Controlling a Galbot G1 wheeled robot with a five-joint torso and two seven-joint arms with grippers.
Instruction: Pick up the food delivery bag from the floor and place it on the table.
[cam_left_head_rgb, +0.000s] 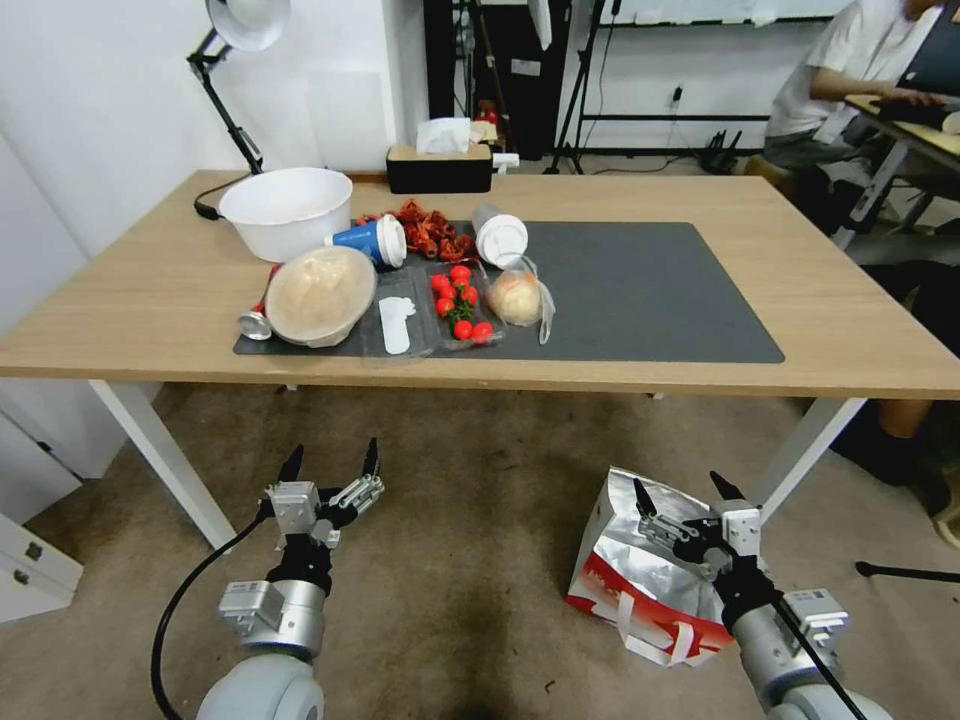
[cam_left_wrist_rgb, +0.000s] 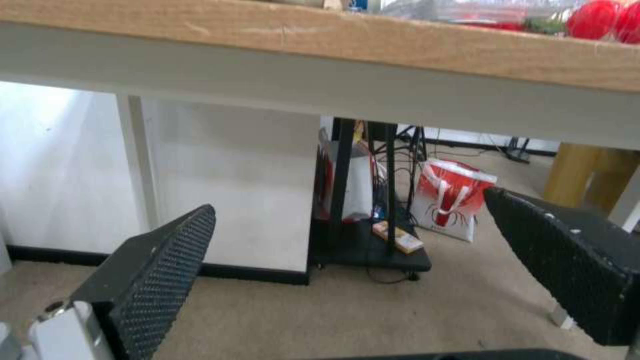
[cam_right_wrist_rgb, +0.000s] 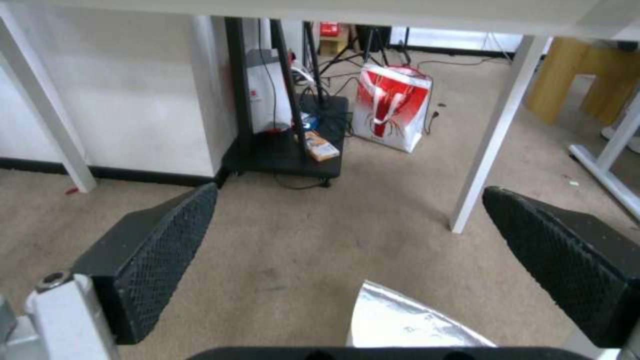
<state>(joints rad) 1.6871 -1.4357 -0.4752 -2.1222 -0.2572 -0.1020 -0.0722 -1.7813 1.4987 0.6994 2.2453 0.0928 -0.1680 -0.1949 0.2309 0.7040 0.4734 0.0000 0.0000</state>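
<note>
The food delivery bag (cam_left_head_rgb: 640, 570) stands on the carpet (cam_left_head_rgb: 470, 520), its open foil mouth directly under the right end effector (cam_left_head_rgb: 688, 492), whose fingers are spread wide and touch nothing. From the right wrist, only the bag's silver rim (cam_right_wrist_rgb: 407, 320) shows just below the fingers. The left end effector (cam_left_head_rgb: 331, 462) hovers over bare carpet, also spread, well apart from the bag. The front edge of the table (cam_left_head_rgb: 620, 375) lies just ahead of both end effectors. The right part of the dark mat (cam_left_head_rgb: 650, 290) is free, and the food sits on its left part.
</note>
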